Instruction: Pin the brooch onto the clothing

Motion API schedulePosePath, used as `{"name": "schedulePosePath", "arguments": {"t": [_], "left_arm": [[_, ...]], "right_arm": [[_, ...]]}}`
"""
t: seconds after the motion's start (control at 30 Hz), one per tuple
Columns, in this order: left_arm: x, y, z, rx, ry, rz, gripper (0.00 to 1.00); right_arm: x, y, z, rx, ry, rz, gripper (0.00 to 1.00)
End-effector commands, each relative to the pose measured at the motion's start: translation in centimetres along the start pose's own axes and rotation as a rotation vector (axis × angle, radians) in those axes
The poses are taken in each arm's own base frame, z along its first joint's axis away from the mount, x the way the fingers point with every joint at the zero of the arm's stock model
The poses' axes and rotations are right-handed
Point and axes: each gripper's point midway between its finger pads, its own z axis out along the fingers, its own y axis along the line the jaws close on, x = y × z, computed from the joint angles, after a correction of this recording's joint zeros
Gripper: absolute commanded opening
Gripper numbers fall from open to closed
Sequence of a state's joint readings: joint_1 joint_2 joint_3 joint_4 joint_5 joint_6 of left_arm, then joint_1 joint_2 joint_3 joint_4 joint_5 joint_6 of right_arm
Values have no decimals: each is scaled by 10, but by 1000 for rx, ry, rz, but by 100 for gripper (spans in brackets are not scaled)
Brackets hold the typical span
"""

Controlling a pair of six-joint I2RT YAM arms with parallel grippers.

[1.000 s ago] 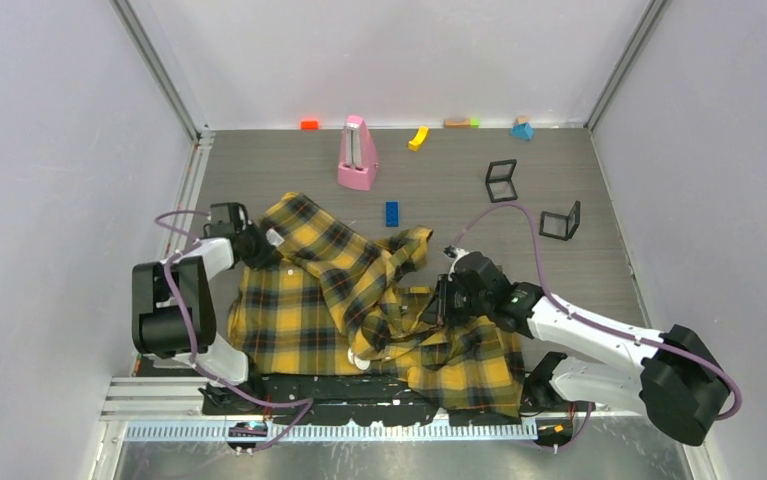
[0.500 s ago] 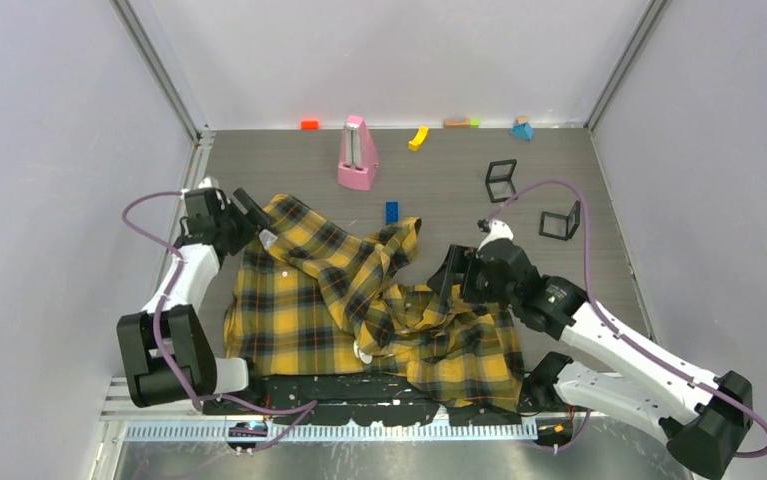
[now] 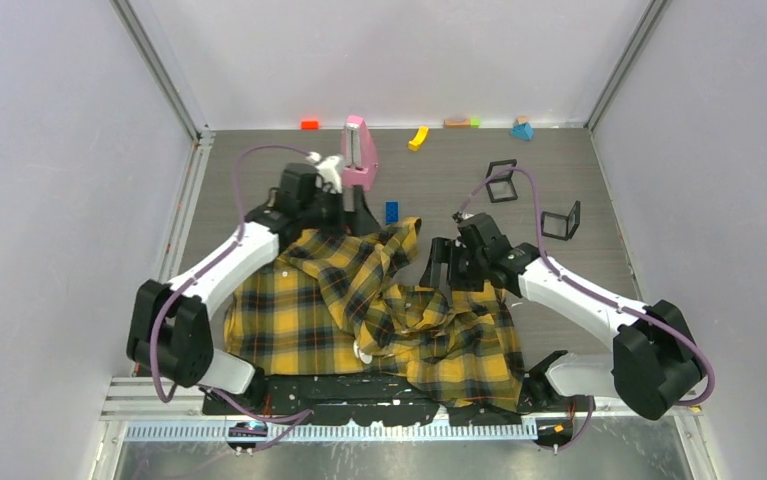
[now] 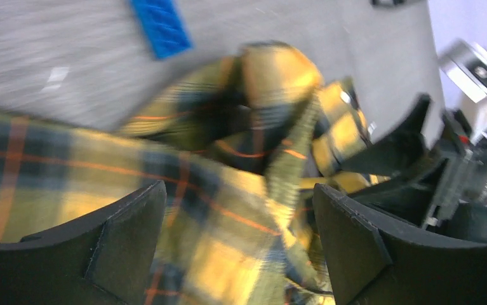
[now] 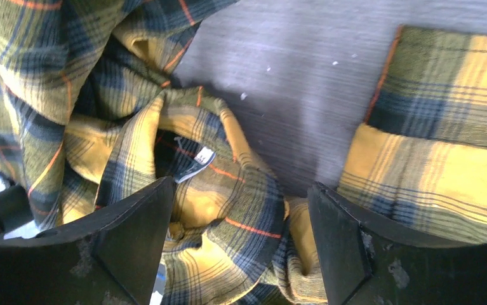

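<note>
Left gripper (image 3: 347, 212) stands wide, fingers well apart and nothing clamped between them; in its wrist view (image 4: 239, 190) we see only plaid cloth below the gap, and we cannot tell whether the pads brush it. Right gripper (image 3: 437, 268) is likewise spread wide and grips nothing; its own camera (image 5: 239, 187) looks down between the fingers at the collar with a small white label (image 5: 196, 162) and a patch of bare grey table (image 5: 304, 82). The shirt (image 3: 299, 310) lies rumpled on the table's near half, one sleeve fold thrown across the middle. A second ago both grippers were pinched closed on the cloth, the left at the shirt's far-left corner, the right low at the bunched middle. Now both have let go. The left arm has swung across to the shirt's far edge, just beside the blue brick (image 3: 391, 212) and near the pink metronome (image 3: 359, 150); the right has drawn a little toward the far side, and the raised fold has settled flatter. Two black frames (image 3: 500, 180) sit well apart from the shirt on the right. We cannot make out the brooch for certain in any view; folds and both arms cover much of the cloth. The left wrist picture is motion-blurred, with the brick (image 4: 161, 25) cut off at the top and the right gripper's black parts (image 4: 418, 146) crowding its right side.
</note>
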State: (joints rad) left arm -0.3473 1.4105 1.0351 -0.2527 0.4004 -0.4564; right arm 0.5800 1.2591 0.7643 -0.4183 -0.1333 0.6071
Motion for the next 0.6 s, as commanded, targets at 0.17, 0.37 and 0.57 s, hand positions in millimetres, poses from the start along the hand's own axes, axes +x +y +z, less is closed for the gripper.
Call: {"name": "schedulePosePath", "arguments": {"t": [0.17,0.37,0.57], "left_arm": [[39,-65,71,82,147,250,96],[71,-41,104,-51,274,264,92],[72,-38,105,-95,280,265,25]], "right_arm": [[21,21,3,-158,49,76,75],[28,9,12,-113,62,79,55],[7,3,1,-59,-43,95,15]]}}
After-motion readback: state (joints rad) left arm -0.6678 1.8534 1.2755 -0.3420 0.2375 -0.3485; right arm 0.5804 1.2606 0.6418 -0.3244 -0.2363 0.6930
